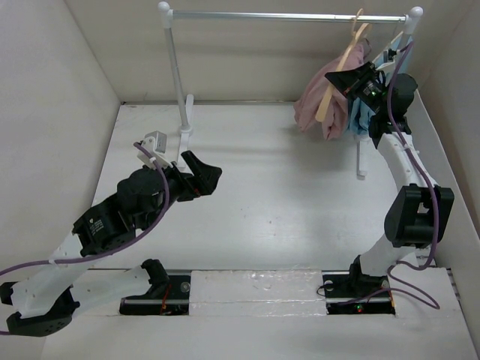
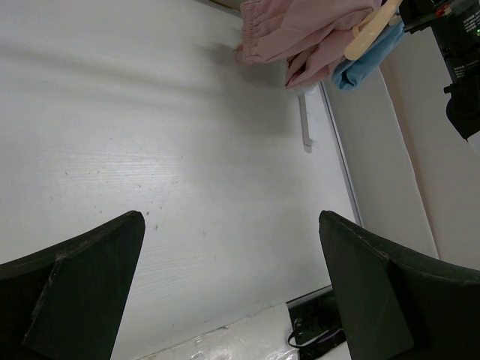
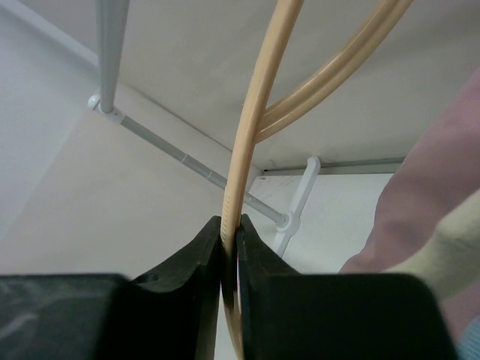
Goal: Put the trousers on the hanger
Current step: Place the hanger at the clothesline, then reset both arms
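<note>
The dusty-pink trousers hang draped over the pale tan wooden hanger, whose hook is at the rail at the back right. My right gripper is shut on the hanger's arm; in the right wrist view the tan arm runs up from between the closed jaws, with pink cloth at the right. My left gripper is open and empty above the table's left middle. The left wrist view shows the trousers and hanger end far off.
A light-blue garment hangs behind the trousers on the same rail. The rack's white left post and right foot stand on the white table. White walls close in left, back and right.
</note>
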